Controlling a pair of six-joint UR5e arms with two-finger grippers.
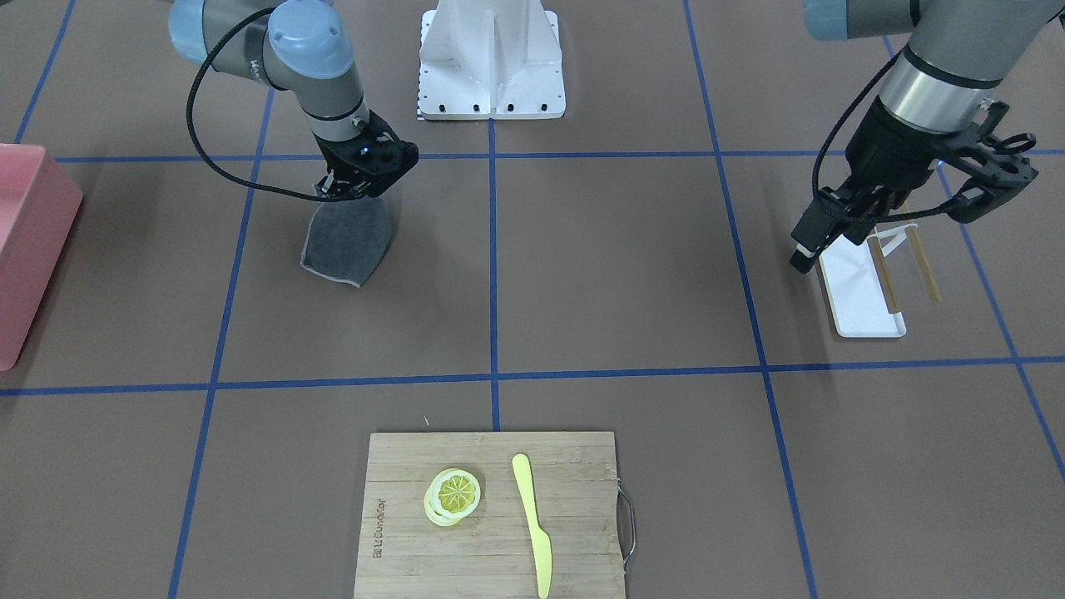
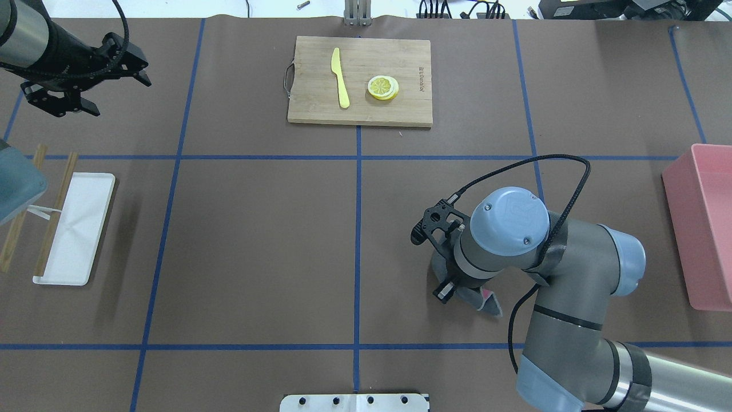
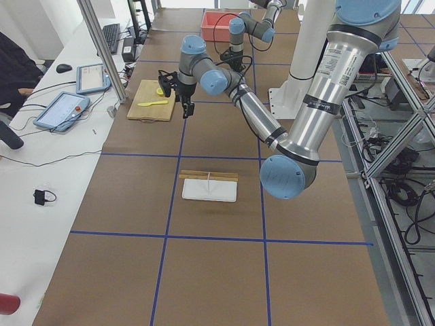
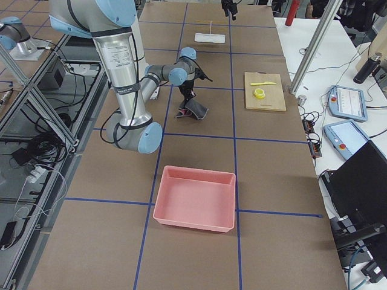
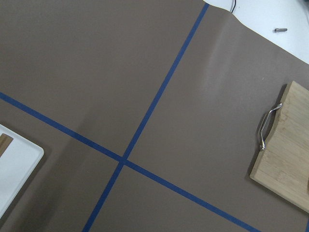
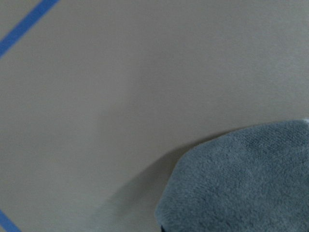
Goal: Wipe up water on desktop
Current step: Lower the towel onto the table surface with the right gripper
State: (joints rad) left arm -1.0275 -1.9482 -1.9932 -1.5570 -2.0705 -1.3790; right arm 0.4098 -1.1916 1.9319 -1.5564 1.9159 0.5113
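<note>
The desktop (image 1: 616, 266) is matte brown with blue tape lines, and I can make out no water on it. A grey cloth (image 1: 345, 241) hangs from my right gripper (image 1: 343, 193), which is shut on its top edge, while the lower edge trails on the desktop. In the overhead view the right wrist hides most of the cloth (image 2: 483, 302). The right wrist view shows a cloth corner (image 6: 241, 179) over bare desktop. My left gripper (image 1: 814, 241) hovers open and empty beyond the far end of a white tray (image 1: 861, 287).
A pink bin (image 1: 25, 241) sits at the table end on my right. A bamboo cutting board (image 1: 491, 507) at the far middle carries a lemon slice (image 1: 454, 494) and a yellow knife (image 1: 532, 520). Wooden bars stand at the white tray.
</note>
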